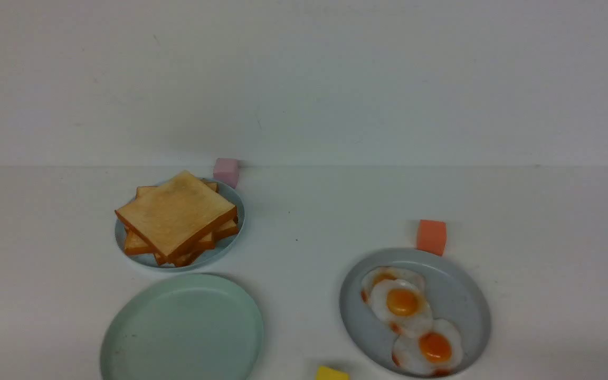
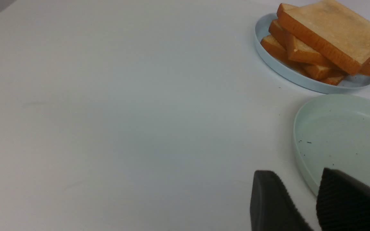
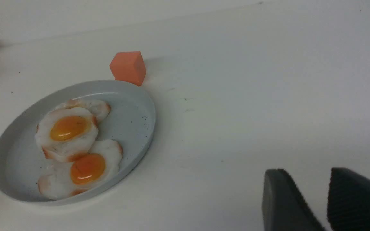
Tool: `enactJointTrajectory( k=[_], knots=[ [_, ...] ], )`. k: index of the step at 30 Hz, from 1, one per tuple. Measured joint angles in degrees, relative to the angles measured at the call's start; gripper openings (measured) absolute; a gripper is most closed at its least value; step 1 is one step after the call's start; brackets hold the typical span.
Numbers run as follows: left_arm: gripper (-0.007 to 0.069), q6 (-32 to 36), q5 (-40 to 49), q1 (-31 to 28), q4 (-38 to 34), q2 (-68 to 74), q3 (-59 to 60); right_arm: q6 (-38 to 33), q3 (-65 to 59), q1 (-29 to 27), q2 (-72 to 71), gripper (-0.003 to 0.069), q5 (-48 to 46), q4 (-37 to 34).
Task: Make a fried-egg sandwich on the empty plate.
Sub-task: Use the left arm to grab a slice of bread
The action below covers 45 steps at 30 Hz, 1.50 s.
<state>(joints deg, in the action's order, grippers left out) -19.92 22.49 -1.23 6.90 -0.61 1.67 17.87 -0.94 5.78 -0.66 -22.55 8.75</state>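
Mint plate, yellow block cut at btm edge; rear egg part-hidden.

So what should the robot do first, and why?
Probably the left gripper, open and holding nothing, should reach for the top toast slice. The mint-green plate is bare, a sandwich starts with bread, and the toast sits on that arm's side.

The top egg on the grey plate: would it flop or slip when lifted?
Probably floppy: the top egg looks thin and drapes over the other eggs. Its glossy surface may be slippery. The overlapped neighbours might drag along.
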Motion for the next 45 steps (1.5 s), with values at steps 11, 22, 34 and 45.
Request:
enactJointTrajectory(
  k=[11,22,34,45],
  knots=[
    [0.0237,0.0,0.0,0.0,0.0,0.0,0.0,0.0,0.0,0.0,0.0,0.0241,0.0,0.0],
    [0.0238,0.0,0.0,0.0,0.0,0.0,0.0,0.0,0.0,0.0,0.0,0.0241,0.0,0.03],
    [0.0238,0.0,0.0,0.0,0.0,0.0,0.0,0.0,-0.07,0.0,0.0,0.0241,-0.36,11.39],
    [0.0238,-0.05,-3.11,0.0,-2.28,0.0,0.0,0.0,-0.54,0.0,0.0,0.0241,2.7,16.13]
  ],
)
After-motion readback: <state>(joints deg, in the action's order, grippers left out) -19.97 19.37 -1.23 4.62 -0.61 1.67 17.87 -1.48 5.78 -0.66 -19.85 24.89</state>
